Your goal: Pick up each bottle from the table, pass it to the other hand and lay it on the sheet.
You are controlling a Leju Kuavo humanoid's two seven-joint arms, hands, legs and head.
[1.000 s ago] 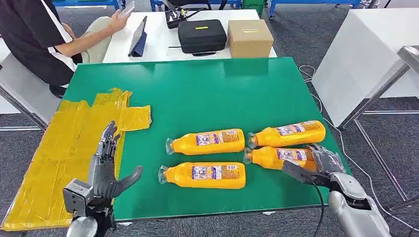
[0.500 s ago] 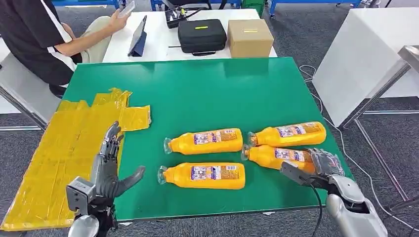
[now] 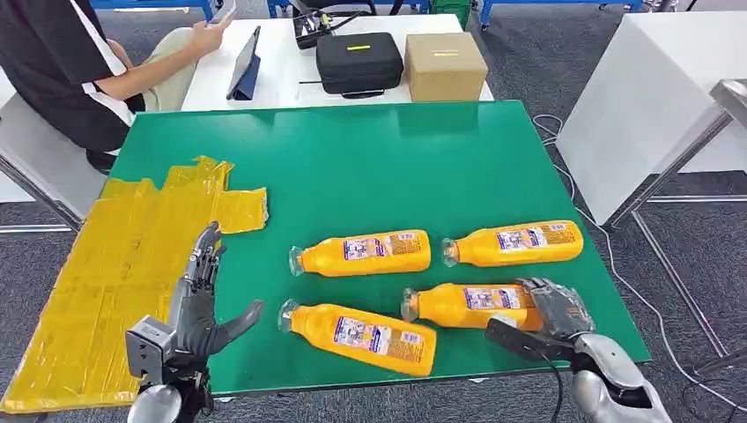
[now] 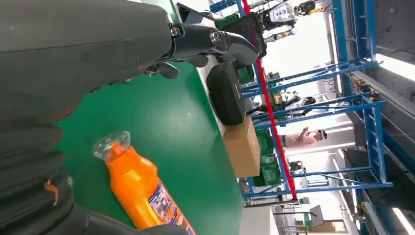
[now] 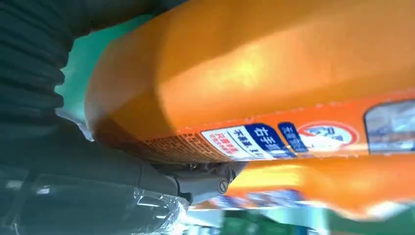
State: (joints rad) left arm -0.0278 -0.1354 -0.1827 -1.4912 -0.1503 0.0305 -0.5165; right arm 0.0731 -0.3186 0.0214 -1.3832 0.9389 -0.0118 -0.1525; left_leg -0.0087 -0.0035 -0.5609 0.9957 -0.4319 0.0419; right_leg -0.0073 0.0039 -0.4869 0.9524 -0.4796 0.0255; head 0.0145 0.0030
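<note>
Right hand [image 3: 548, 315] grips the base end of one orange bottle [image 3: 467, 304] on the green table [image 3: 370, 167]

That bottle lies on its side with its clear cap pointing toward the left hand [image 3: 195, 304], which is held over the table's near edge, fingers spread wide and holding nothing, just beside the crumpled yellow sheet [image 3: 114, 264]. Three more orange bottles lie on their sides nearby: two farther back in a row [image 3: 361, 253] [image 3: 515, 244], one nearer and tilted [image 3: 357, 328]. A seated person [image 3: 62, 70] is at the far left
</note>
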